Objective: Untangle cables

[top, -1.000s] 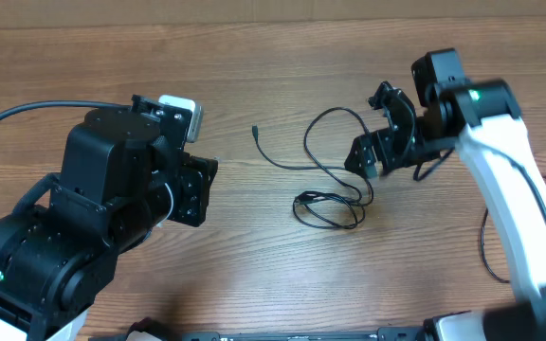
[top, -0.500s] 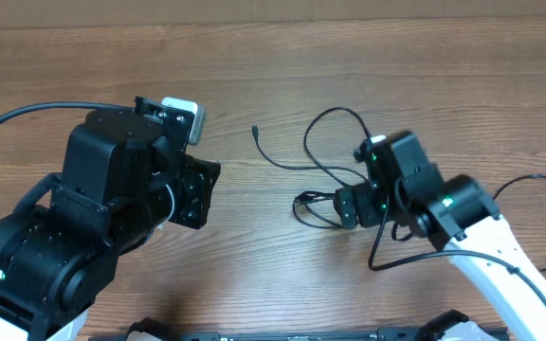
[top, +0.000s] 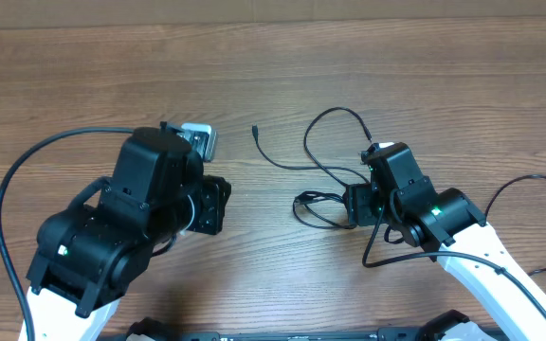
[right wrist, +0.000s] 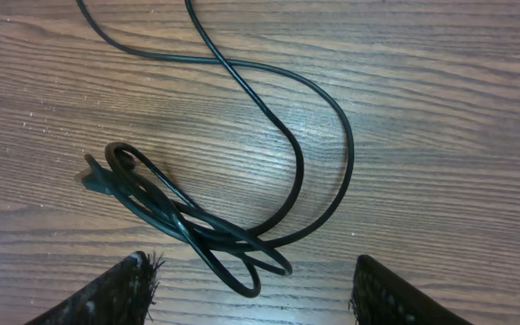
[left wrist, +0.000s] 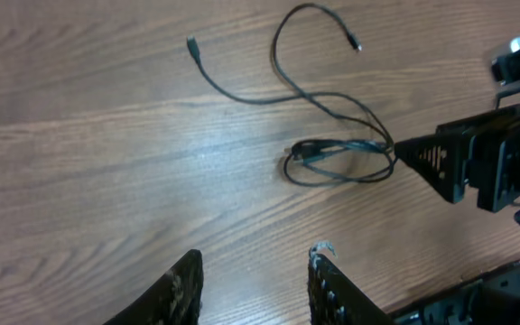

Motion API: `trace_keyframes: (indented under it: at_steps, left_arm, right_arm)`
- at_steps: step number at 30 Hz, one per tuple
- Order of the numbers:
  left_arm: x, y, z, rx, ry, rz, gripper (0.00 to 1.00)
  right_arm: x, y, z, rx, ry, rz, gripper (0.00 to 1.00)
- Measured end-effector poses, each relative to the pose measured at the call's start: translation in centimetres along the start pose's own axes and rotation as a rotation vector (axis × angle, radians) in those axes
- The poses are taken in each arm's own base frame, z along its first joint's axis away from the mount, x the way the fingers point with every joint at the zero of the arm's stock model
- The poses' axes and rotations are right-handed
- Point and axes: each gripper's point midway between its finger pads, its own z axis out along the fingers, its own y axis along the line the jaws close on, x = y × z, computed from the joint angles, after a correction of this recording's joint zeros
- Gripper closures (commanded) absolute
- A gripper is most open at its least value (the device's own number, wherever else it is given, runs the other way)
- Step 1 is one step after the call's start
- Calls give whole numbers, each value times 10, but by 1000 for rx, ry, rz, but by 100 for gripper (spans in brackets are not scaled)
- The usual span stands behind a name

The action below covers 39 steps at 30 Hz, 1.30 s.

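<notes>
While the thin black tangled cables (right wrist: 192, 230) lie just ahead, the nearer right gripper (right wrist: 253, 278) hangs spread wide.

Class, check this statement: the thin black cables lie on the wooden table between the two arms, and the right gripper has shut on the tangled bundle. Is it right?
Not quite. The right gripper is open: in the right wrist view its fingers stand wide apart, and the tangled bundle lies ungripped on the table. The rest holds.
</notes>
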Motion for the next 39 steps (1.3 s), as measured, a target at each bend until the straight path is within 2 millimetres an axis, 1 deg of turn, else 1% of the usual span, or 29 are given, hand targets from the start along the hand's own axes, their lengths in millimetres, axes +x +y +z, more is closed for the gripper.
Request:
trace_keyframes:
  at_steps: [2,7,11,15,16,17,19,20,22,25,29,32,36,39]
  left_arm:
    - [3,0,2,5,10,-1,62]
    - [4,-2,4,16,14,-3,60]
    - [3,-3,4,22,10,-4,59]
    - [3,-3,4,24,9,-4,58]
    - [3,-4,4,26,9,-4,57]
    - [2,-4,4,27,8,-4,57]
    - [1,-4,4,29,1,-3,57]
    - [0,-5,4,31,-2,-3,57]
    - [-2,-6,4,34,-10,-2,57]
    - [-3,-7,4,39,-14,-2,57]
    - [-4,-7,4,43,-15,-2,56]
    - [-4,-7,4,43,-15,-2,55]
    - [-4,-7,4,43,-15,-2,54]
    - [-3,-7,4,43,-15,-3,53]
  right_arm:
    - [1,0,0,1,4,4,25]
    - [8,3,3,-24,28,-20,25]
    - [20,4,17,-47,46,-37,25]
    - [37,6,35,-80,66,-41,25]
    - [40,7,38,-90,68,-43,28]
    - [42,8,41,-99,67,-46,38]
    - [42,11,44,-120,57,-55,81]
    - [42,11,45,-126,54,-48,87]
    - [39,14,47,-138,40,-46,95]
    - [34,18,50,-154,22,-43,96]
    - [28,21,62,-161,15,-42,96]
    - [18,25,67,-175,-25,-43,96]
    - [0,31,64,-201,-92,-35,96]
    - [-13,32,57,-203,-113,-27,96]
